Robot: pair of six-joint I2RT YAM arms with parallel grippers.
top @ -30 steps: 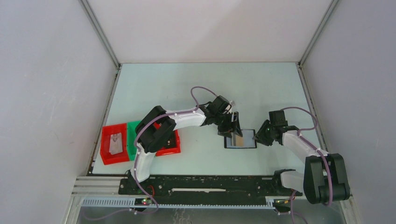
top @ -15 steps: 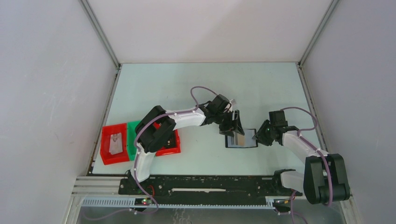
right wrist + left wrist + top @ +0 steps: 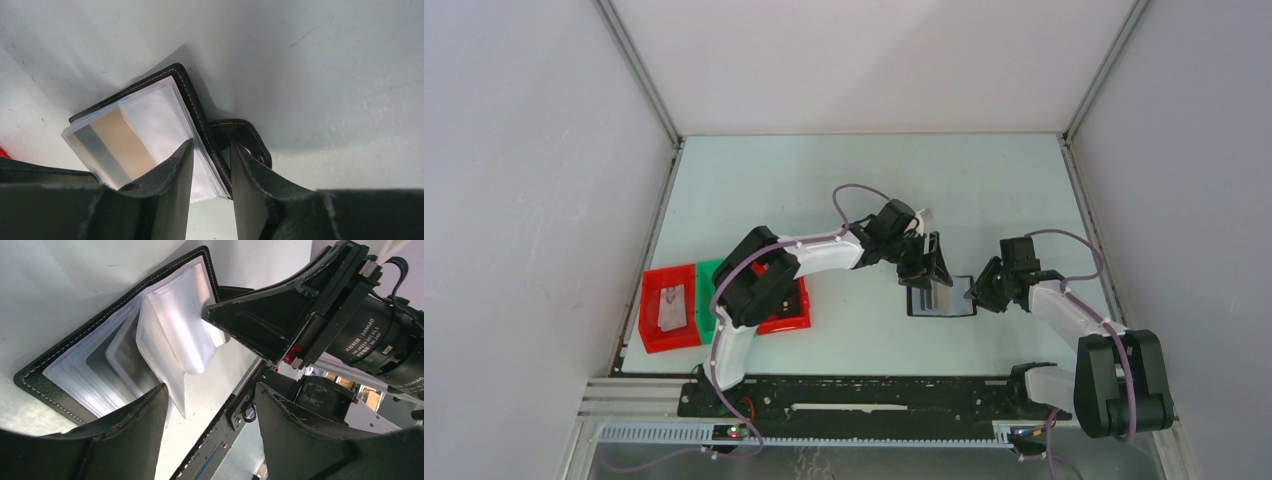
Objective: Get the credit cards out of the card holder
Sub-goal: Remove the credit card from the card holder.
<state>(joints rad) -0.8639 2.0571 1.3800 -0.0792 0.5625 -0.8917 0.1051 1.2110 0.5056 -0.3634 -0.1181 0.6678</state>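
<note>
Cards out: no card shows loose beside the holder; a pale flat piece (image 3: pixel 671 306) in the nearest red tray (image 3: pixel 650 322) may be one, but it is too small to tell.
Cards left: a tan credit card (image 3: pixel 127 145) sits inside a clear sleeve, with a grey band (image 3: pixel 97 152) beside it that may be a second card or a stripe. On this showing most of the job is yet to do.
Holder: the card holder (image 3: pixel 939 300) lies open and flat on the tabletop (image 3: pixel 824 180), centre right, between the two grippers. Its clear sleeves are fanned, and one sleeve leaf (image 3: pixel 160 350) stands up.
Right arm: the right gripper (image 3: pixel 210 147) has its fingers partway apart, astride the holder's right edge. One finger rests on the sleeves and the other by the strap tab (image 3: pixel 240 132). It appears to pin the holder down and grips no card.
Left arm: the left gripper (image 3: pixel 210 392) has its fingers wide and empty, just over the holder beside the upright leaf.
Trays: the green tray (image 3: pixel 707 300) and second red tray (image 3: pixel 786 318) stand in a row with the first at near left, well apart from the holder. The left arm partly covers them.
Obstructions: the sleeves enclose the cards, the upright leaf lies between the left fingers and the tan card, and the right gripper crowds the right edge.
Backdrop: pale walls (image 3: pixel 874 60) enclose the far tabletop.
</note>
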